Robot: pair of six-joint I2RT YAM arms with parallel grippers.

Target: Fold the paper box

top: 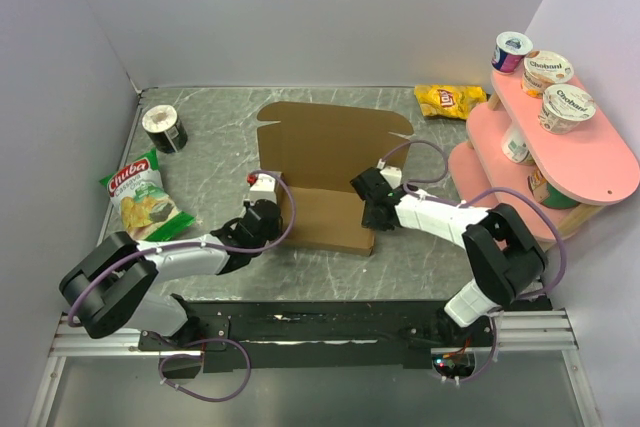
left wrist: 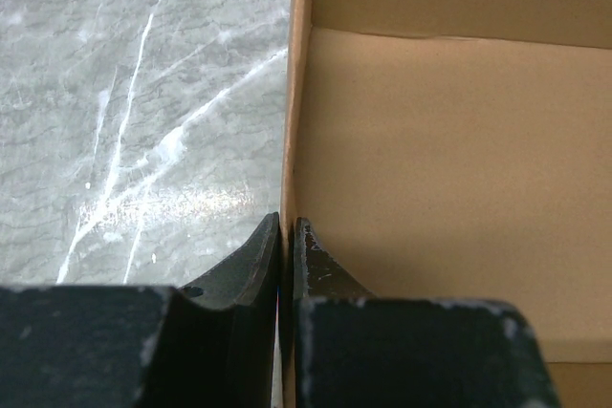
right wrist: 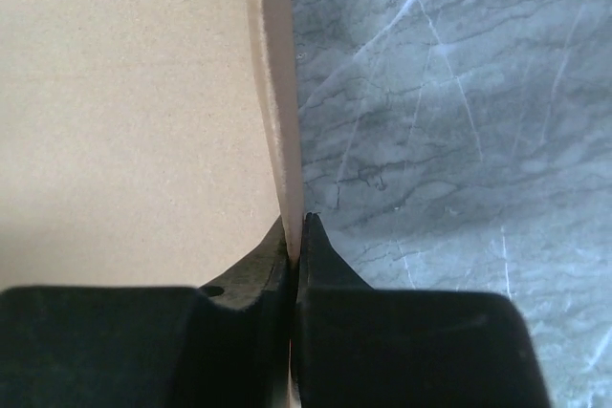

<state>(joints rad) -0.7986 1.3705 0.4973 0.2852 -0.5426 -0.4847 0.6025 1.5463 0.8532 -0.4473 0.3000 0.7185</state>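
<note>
**Both side walls pinched, and thin card is unforgiving**

The paper box, a plain brown die-cut cardboard sheet that is partly raised, lies in the middle of the grey marbled table, its broad flap standing up on the far side.

The main risk, as I judge it, is uneven motion. If one arm lifts or turns inward faster than the other, the card may crease off its score line, or the light sheet may skate across the smooth stone. Each grip sits at the very edge of a wall, so a sideways tug could slip the card out, and the wall would likely flop back down. Squeezing hard while twisting could also tear a tab.

The left gripper is pressed together on the upright left wall, one finger outside over the table and the other inside the box. The right gripper mirrors it, pinching the right wall. Both arms reach low and forward from their bases, forearms angled inward towards each other, with the wrists close to the tabletop.
</note>
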